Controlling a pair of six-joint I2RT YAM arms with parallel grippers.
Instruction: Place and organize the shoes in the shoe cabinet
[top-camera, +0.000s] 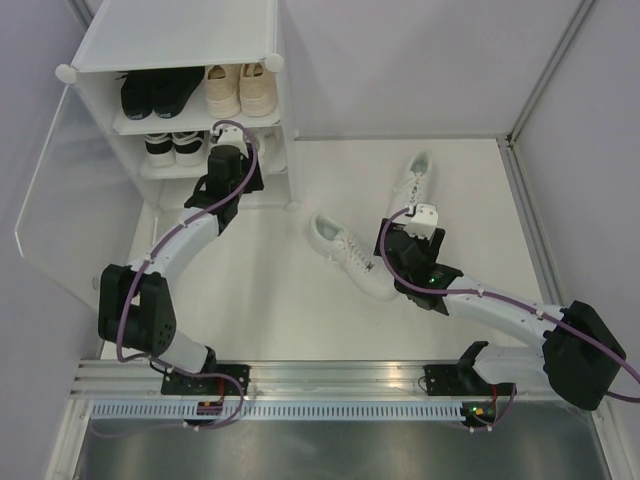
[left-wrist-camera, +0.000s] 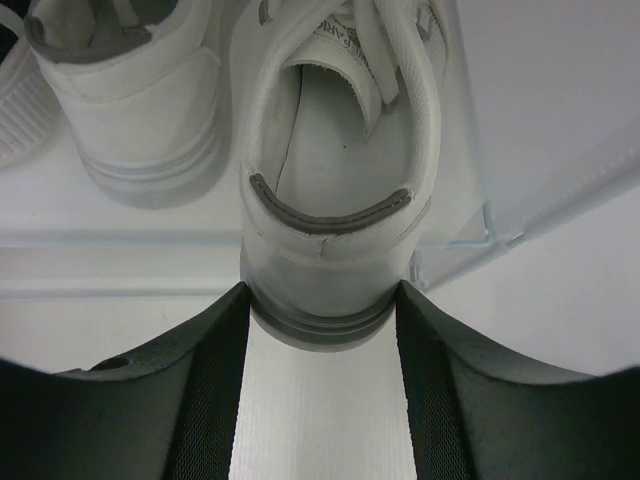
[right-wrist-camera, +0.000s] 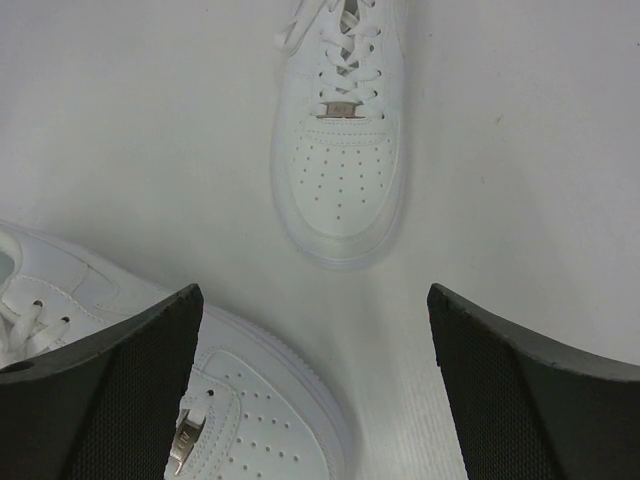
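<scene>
The shoe cabinet (top-camera: 178, 38) stands at the back left. A black pair (top-camera: 160, 92) and a beige pair (top-camera: 240, 90) sit on its upper shelf, and a black-and-white pair (top-camera: 172, 146) one tier down. My left gripper (top-camera: 236, 160) reaches into the cabinet. Its jaws (left-wrist-camera: 322, 295) are shut on the heel of a white sneaker (left-wrist-camera: 330, 150), which rests on a shelf beside another white sneaker (left-wrist-camera: 140, 110). My right gripper (top-camera: 405, 232) hovers open (right-wrist-camera: 315, 295) over the floor between two loose white sneakers, one ahead (right-wrist-camera: 340, 170) (top-camera: 412, 185) and one at its left (right-wrist-camera: 240, 410) (top-camera: 350, 255).
The cabinet's frosted door (top-camera: 70, 200) hangs open to the left, beside the left arm. White walls close in the work area at the back and the right (top-camera: 560, 100). A metal rail (top-camera: 330, 375) runs along the near edge.
</scene>
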